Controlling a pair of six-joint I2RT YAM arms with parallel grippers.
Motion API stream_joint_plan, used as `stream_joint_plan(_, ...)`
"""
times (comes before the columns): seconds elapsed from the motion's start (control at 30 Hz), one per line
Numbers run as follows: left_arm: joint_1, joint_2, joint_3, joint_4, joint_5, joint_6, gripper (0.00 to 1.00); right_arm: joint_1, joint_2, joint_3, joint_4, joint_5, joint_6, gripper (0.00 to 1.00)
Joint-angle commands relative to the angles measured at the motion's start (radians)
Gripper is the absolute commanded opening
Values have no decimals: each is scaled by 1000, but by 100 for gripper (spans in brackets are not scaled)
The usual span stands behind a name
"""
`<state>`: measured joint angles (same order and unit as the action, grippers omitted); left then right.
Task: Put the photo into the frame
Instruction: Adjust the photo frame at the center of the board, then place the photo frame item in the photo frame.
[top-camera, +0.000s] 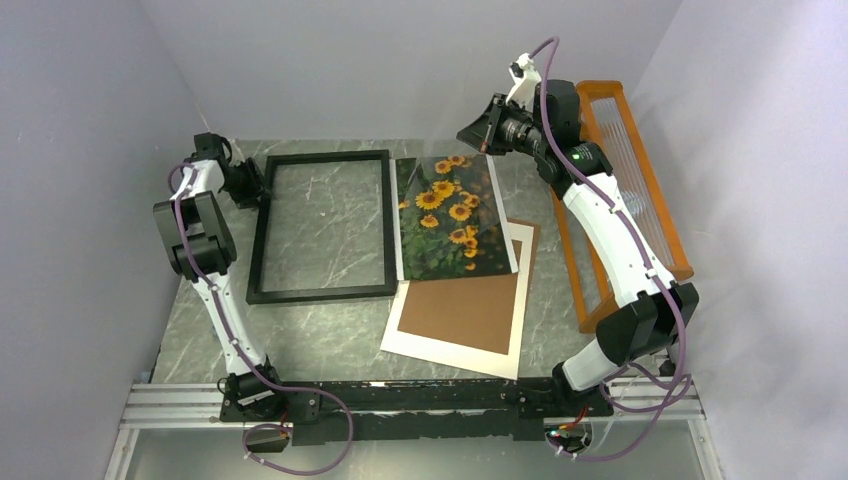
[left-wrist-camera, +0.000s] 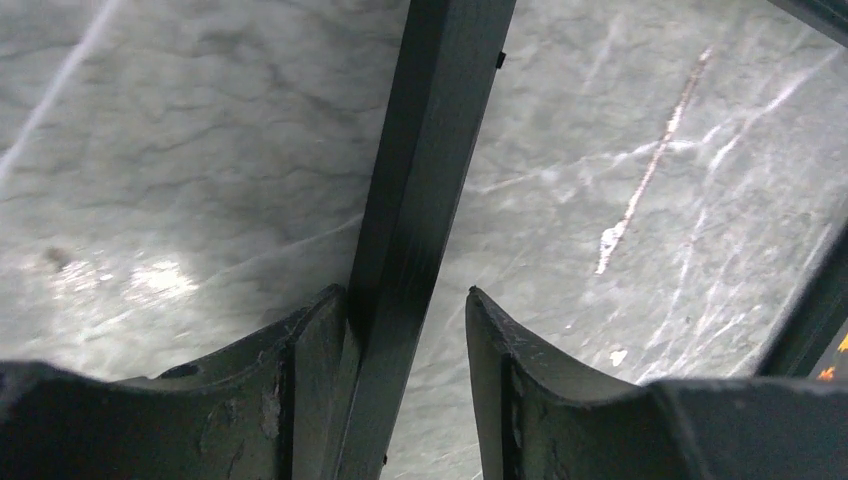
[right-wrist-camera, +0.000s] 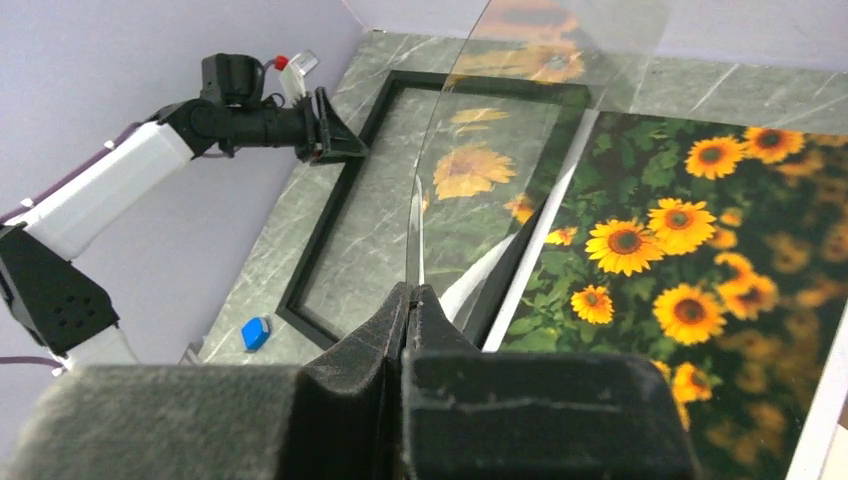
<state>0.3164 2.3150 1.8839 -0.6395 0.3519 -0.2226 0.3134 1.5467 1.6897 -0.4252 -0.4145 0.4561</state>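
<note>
**A:** Judging the thin black rectangular picture frame (top-camera: 320, 293) first: where is it, and what has hold of it?

**B:** It lies flat on the grey marbled tabletop (top-camera: 330, 340). The left gripper (left-wrist-camera: 403, 295) straddles its left rail with jaws apart. One finger touches the rail and the other stands clear, so nothing is clamped yet. The rail looks stiff and light, and that is a fair place to grip it.

**A:** And the photo?

**B:** The rectangular print of yellow sunflowers (top-camera: 455, 215) lies just beside the frame's right rail, overlapping a brown backing board (top-camera: 465, 310) and a white mat sheet (top-camera: 440, 350). It is probably light, bendy and glossy. I'd take it by an edge or corner, never the face.

**A:** Right gripper?

**B:** The right gripper (right-wrist-camera: 412, 290) is pressed together on the edge of a clear thin sheet (right-wrist-camera: 500, 120), held upright over the print. The sheet is likely slippery and brittle.
</note>
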Motion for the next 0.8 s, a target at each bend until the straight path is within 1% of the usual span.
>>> stream_joint_plan(0.0, -65, 29, 2, 1, 118, -15, 52, -5, -21, 37, 70, -34, 28, 0)
stream_joint_plan(0.3, -76, -65, -179, 75, 154, -160, 49, -5, -39, 2, 126, -56, 94, 0)
stream_joint_plan(0.37, -75, -83, -192, 67, 157, -178, 50, -5, -40, 1, 146, -72, 113, 0)
stream_joint_plan(0.47, -76, -108, -183, 35, 114, -196, 51, 0, -39, -10, 186, -88, 160, 0)
stream_joint_plan(0.53, -74, -123, -160, -2, 69, -204, 55, 12, -36, -18, 214, -92, 191, 0)
stream_joint_plan(0.67, -64, -174, -135, -44, -1, -208, 74, 51, -3, -6, 251, -68, 246, 0)
stream_joint_plan(0.77, -54, -226, -127, -71, -55, -213, 82, 90, 30, 13, 291, -48, 281, 0)
